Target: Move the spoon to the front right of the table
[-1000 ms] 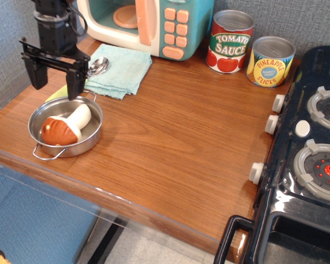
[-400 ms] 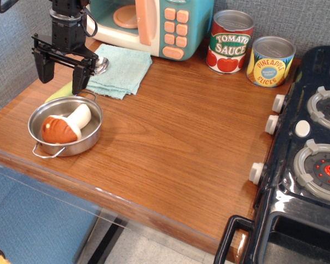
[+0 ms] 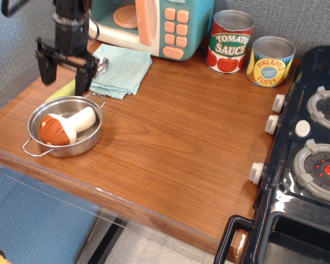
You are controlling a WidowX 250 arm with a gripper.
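The gripper hung at the far left with its fingers spread wide, holding nothing. The spoon lay right under it, bowl resting on the cloth, yellow-green handle running toward the left edge of the table. The pan with the mushroom sat just near of it. Loads of bare wood stretched right to the stove, and the near right was wide open.

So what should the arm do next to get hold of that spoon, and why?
Probably lower a little and close. The gripper is open, its fingers astride the spoon, which lies between the metal pan and the blue cloth, not yet grasped. Only the silver bowl and part of the yellow-green handle show, so alignment is uncertain.
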